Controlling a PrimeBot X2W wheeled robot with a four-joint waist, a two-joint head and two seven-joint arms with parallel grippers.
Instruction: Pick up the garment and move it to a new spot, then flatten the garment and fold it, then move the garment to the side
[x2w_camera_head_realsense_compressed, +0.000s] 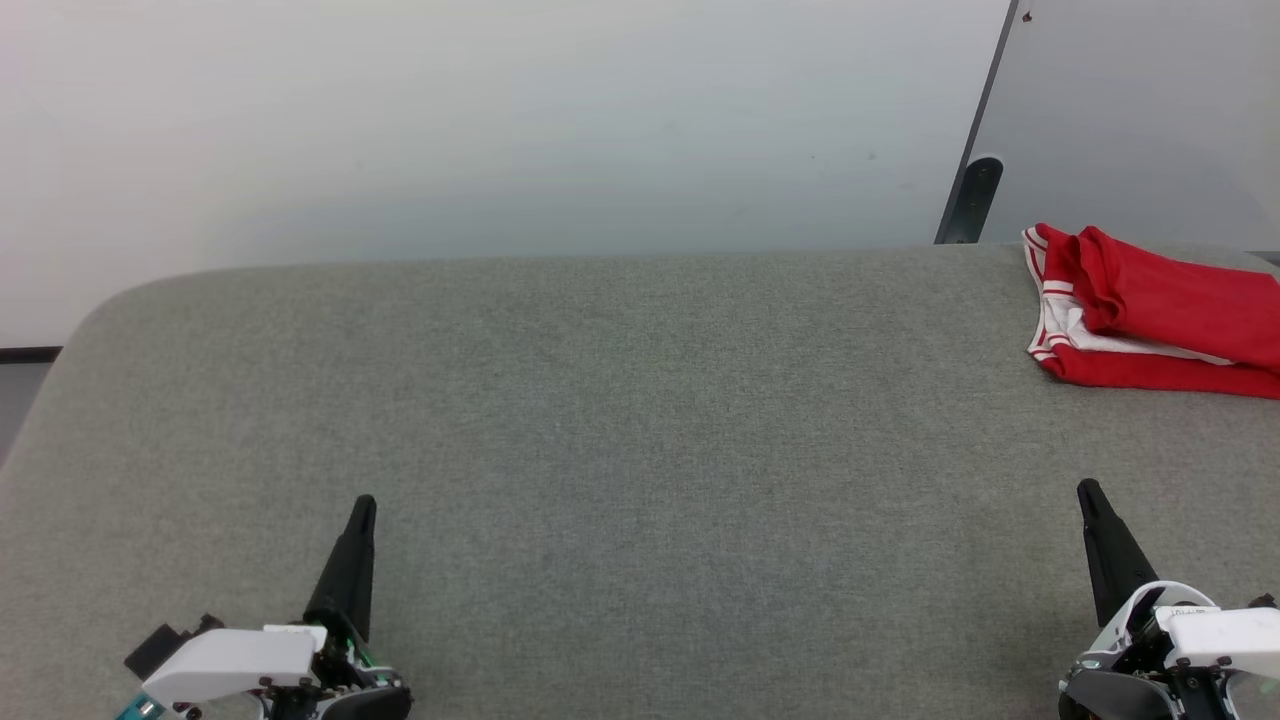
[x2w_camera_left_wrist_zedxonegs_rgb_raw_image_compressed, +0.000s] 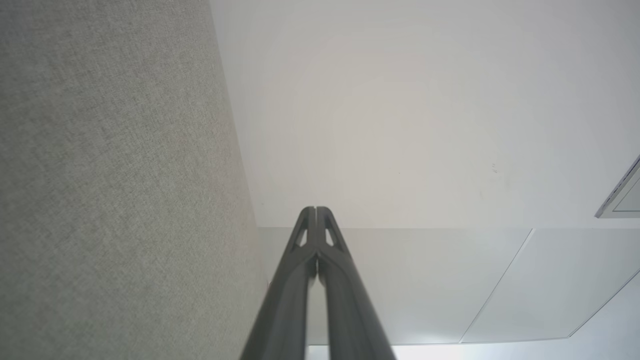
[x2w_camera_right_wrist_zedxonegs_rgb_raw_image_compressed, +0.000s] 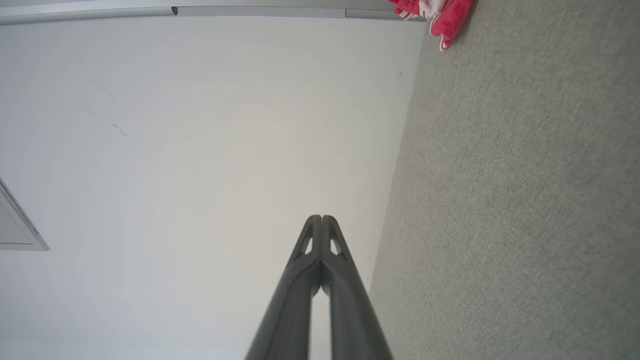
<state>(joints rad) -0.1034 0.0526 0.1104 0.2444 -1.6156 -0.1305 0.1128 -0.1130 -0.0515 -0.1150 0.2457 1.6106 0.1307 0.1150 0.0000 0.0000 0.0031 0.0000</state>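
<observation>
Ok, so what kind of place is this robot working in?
Likely an indoor robot test space, not a home: a broad grey fabric-covered surface, plain white panels behind it, and a single red-and-white garment lying at its far right corner.

We looked from head, high, down across table (x2w_camera_head_realsense_compressed: 600, 420) toward wall (x2w_camera_head_realsense_compressed: 500, 120). Our wrist cameras sat low, rolled sideways, facing same wall. Head, right wrist shared garment (x2w_camera_head_realsense_compressed: 1160, 310) at far corner.
</observation>
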